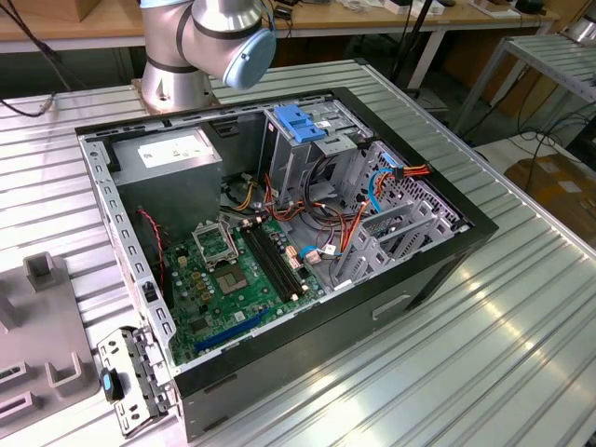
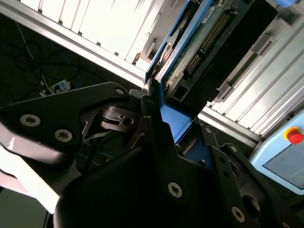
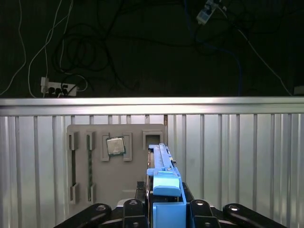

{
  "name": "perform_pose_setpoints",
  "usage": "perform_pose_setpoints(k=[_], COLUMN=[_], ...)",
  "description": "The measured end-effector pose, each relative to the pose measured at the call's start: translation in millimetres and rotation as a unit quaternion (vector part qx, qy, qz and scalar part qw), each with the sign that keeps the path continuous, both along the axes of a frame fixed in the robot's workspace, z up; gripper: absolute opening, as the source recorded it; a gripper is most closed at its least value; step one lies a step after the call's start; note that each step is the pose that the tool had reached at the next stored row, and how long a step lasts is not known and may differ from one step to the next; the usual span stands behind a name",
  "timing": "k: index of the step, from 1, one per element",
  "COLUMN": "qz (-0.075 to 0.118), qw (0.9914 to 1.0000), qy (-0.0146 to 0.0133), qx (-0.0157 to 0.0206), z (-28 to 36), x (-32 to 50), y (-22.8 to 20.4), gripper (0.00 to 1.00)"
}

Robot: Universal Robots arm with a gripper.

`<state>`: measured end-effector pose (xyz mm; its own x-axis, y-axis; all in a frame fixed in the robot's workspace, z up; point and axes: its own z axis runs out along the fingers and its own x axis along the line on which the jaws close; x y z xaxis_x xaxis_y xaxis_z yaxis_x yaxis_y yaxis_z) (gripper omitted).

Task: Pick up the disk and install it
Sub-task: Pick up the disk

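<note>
The gripper (image 3: 165,205) has its fingers (image 2: 153,121) shut tight on the disk (image 3: 160,159), one on each side. They press on its blue side rails, which look like a good hard place to squeeze without hurting the drive. In the first wrist view the disk stands on its thin edge and sticks straight out from the fingers. In the second wrist view its green circuit board side shows (image 2: 192,52).

The disk seems to be up in the air over the ribbed metal table (image 3: 237,156). I think it is held out like this so its free end can go into a slot first.

Just past the disk lies a grey parts tray (image 3: 118,178). It holds a square processor chip (image 3: 115,146) and a long memory stick (image 3: 89,164) in their own little nests.

In the exterior view the computer case (image 1: 438,270) lies on its side with the cover off, so things can go in from above. Inside are the green motherboard (image 1: 233,279), the grey power supply (image 1: 172,154) and the blue-topped drive cage (image 1: 303,126). The cage looks like the home for the disk. The disk is not in it yet.
</note>
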<state>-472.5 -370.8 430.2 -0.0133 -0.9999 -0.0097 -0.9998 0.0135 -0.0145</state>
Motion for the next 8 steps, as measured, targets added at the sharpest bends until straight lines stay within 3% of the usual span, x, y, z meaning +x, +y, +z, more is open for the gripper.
perform_pose_setpoints(k=[8], qz=[0.000], qw=[1.00000], qy=[0.0000], qx=[0.0000], z=[11.9], x=[0.0], y=[0.0], gripper=[0.37])
